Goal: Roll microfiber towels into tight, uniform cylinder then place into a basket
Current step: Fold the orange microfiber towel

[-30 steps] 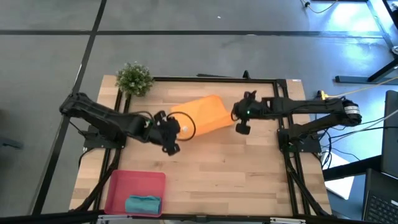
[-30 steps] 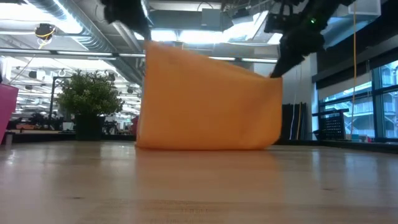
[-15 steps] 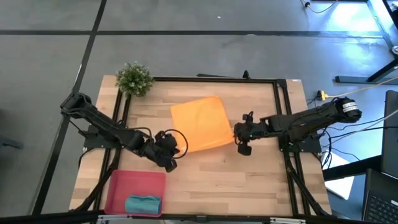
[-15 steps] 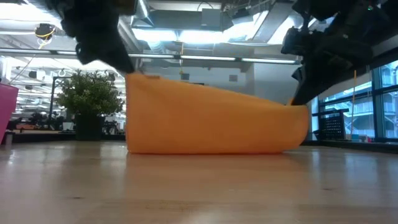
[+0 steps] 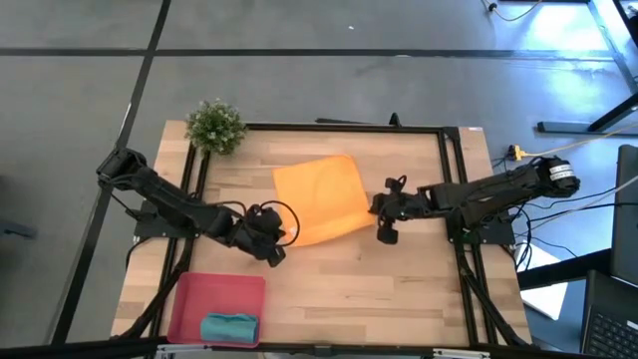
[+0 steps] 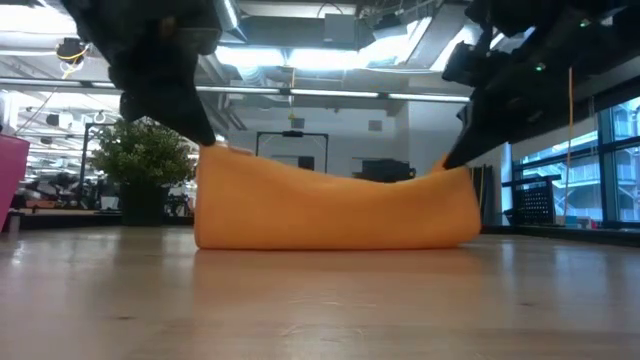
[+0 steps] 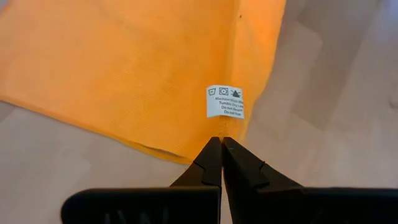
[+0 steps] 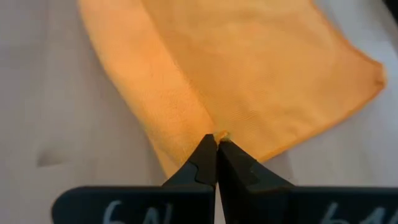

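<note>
The orange towel [image 5: 319, 197] lies spread on the table's middle, its near edge raised between my two grippers. In the low view it [image 6: 335, 210] sags between two raised corners with its lower fold on the wood. My left gripper [image 5: 277, 237] is shut on the near left corner. My right gripper [image 5: 380, 215] is shut on the near right corner. The teal towel [image 5: 229, 327], rolled up, lies in the red-pink basket [image 5: 189, 299] at the table's near left. My left gripper pinches the orange towel's corner [image 7: 219, 133] between its two shut fingers, just beside the white care label [image 7: 225, 101]. The corner is held a little above the table [image 6: 212, 150]; the cloth behind it lies on the wood. My right gripper pinches the towel's other near corner [image 8: 219, 133] between its two shut fingers, at the cloth's edge. The corner is held above the table [image 6: 452, 165], and the cloth sags slack from it toward the other gripper.
A small green potted plant [image 5: 215, 126] stands at the far left corner. The black frame rails [image 5: 449, 179] run along the table's sides. Bare wood [image 5: 379, 289] lies between the towel and the near edge.
Both grippers have gone down and toward the table's near edge, still shut on the towel's corners. The towel, which hung tall between them, has sunk and spread flatter over the table, its top edge now sagging low.
</note>
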Robot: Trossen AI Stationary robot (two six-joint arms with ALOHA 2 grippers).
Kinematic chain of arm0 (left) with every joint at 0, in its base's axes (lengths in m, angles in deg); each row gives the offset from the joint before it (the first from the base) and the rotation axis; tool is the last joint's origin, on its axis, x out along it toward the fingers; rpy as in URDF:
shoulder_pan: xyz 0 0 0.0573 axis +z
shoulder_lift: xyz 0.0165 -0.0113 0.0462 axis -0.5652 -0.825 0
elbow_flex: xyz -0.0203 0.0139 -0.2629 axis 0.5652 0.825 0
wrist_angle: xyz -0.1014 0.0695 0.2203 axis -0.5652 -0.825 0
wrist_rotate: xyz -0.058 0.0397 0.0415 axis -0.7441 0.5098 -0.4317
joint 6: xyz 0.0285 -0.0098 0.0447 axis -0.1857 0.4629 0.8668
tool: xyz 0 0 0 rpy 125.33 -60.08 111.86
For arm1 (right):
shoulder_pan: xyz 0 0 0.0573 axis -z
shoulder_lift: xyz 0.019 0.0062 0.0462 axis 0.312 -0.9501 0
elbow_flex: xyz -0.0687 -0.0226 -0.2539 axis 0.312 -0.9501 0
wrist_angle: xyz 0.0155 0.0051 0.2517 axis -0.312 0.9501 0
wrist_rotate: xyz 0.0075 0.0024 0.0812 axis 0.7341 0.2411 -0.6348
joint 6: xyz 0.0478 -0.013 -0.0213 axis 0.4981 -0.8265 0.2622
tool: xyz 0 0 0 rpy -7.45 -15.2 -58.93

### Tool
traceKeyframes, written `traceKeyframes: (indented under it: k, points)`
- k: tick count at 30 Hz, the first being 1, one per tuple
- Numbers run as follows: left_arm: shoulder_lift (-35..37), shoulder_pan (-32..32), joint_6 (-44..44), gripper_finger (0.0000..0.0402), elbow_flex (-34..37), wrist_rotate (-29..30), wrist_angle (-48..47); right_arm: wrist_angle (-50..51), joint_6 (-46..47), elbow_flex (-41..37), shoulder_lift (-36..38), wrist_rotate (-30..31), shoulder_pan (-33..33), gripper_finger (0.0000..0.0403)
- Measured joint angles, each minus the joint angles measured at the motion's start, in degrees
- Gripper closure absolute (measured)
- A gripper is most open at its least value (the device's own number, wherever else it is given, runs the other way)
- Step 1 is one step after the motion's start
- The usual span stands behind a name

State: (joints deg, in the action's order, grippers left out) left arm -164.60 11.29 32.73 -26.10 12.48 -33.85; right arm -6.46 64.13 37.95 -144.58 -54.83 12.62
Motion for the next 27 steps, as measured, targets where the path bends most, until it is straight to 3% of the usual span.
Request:
traceKeyframes:
  k: [15, 27]
  points:
    - [0.02, 6.45, 0.02, 0.0402, 0.00, 3.40, -2.94, -5.69, -7.23, -0.02, -0.93, 0.06, 9.18, 0.0399]
    - [-4.40, 12.83, 0.33, 0.0402, -0.02, 3.88, -3.14, -17.10, -16.11, 0.00, -10.04, 0.10, 15.44, 0.0399]
